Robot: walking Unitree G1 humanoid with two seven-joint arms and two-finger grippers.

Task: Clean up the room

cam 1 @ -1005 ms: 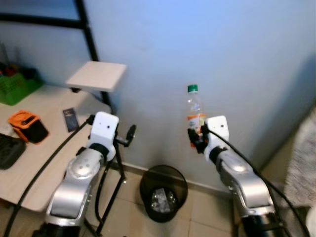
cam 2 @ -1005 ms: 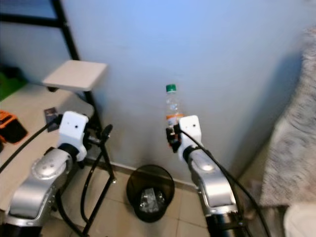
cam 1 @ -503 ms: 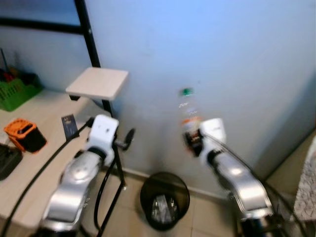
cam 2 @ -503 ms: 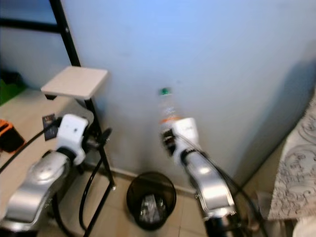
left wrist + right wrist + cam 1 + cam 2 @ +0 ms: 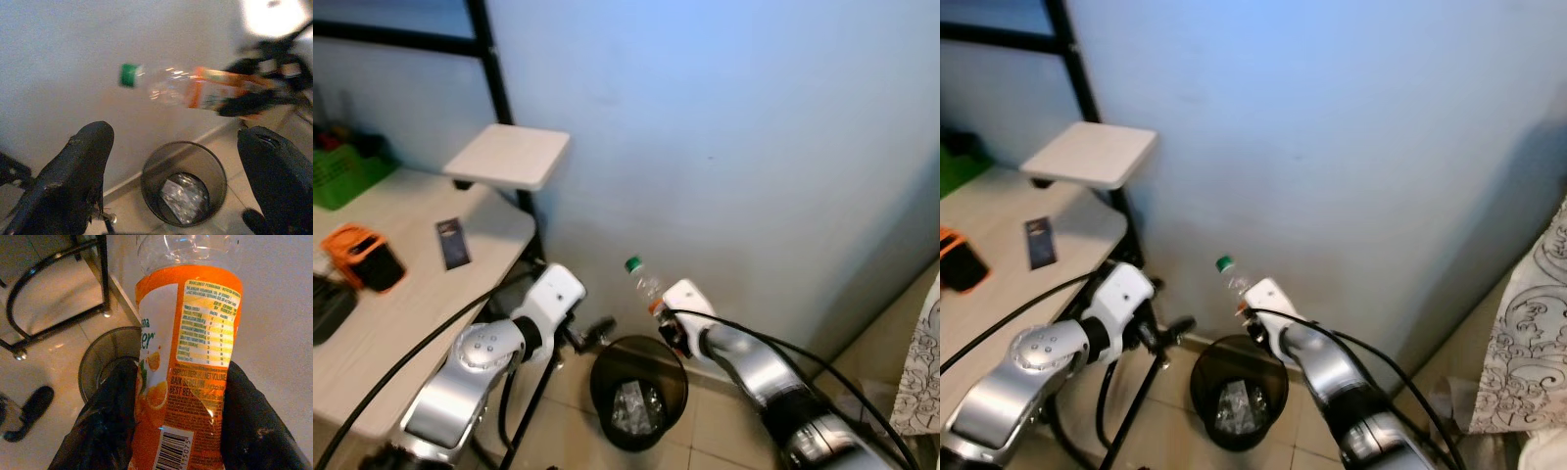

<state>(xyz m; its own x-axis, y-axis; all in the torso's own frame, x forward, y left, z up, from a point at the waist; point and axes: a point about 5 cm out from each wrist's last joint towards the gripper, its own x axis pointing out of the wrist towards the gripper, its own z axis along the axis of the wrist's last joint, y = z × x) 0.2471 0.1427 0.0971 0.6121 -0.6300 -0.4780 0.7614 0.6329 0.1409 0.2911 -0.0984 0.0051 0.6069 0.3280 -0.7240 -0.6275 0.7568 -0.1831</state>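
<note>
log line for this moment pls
right pincer: shut on bottle | bottle: tilted, above bin | left pincer: open, beside bin

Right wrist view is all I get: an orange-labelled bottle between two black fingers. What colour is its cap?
Observer: Green; the bottle has a green cap, seen from the left wrist.
Operator: Where does it hang?
Observer: The right gripper holds it tilted above the rim of a black wire bin by the wall.
Operator: Anything in the bin?
Observer: Crumpled clear rubbish lies at the bottom.
Operator: And the other arm?
Observer: The left gripper is open, beside the bin.
</note>
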